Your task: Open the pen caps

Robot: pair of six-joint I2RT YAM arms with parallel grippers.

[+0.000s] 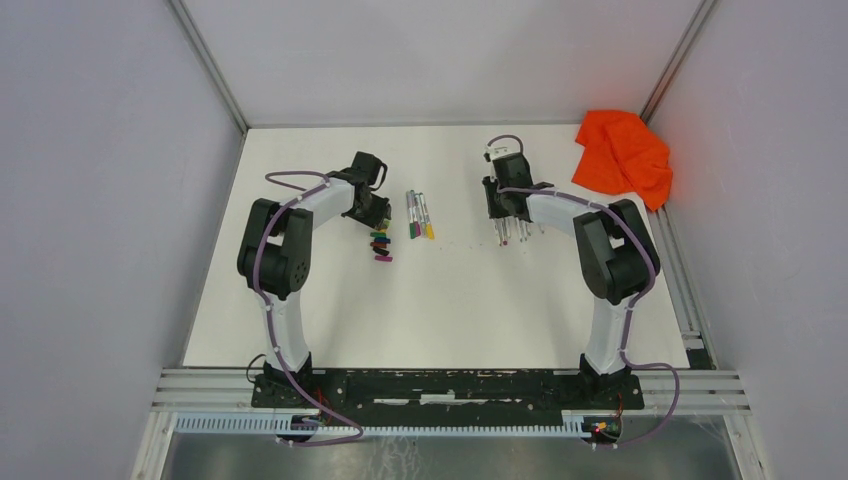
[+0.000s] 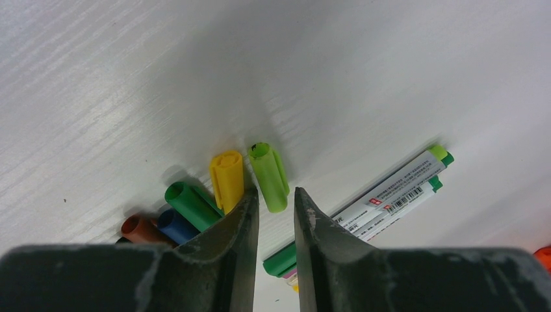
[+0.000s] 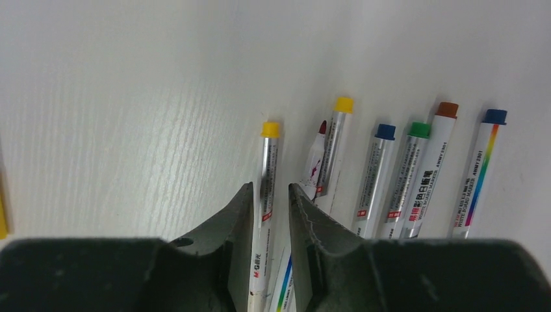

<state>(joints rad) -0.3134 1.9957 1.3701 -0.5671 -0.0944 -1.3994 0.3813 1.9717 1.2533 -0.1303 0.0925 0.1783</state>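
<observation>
— White tabletop [image 1: 450,300]. What's left for you?
— Four pens [image 1: 419,213] mid-table between the arms look still capped. Probably light, stiff, slick plastic, so pinch barrel and cap, then pull straight.
— Looks?
— Grey-white barrels, coloured ends. Loose caps [image 2: 227,179] are heaped by your left gripper [image 2: 275,195], jaws slightly parted, empty. Right gripper [image 3: 269,186] is parted too, straddling a yellow-ended pen [image 3: 268,162].

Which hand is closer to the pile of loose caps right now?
Left. The left hand is right beside the loose caps, fingertips almost at them. The right hand is well away on the other side, over a row of pens.
</observation>
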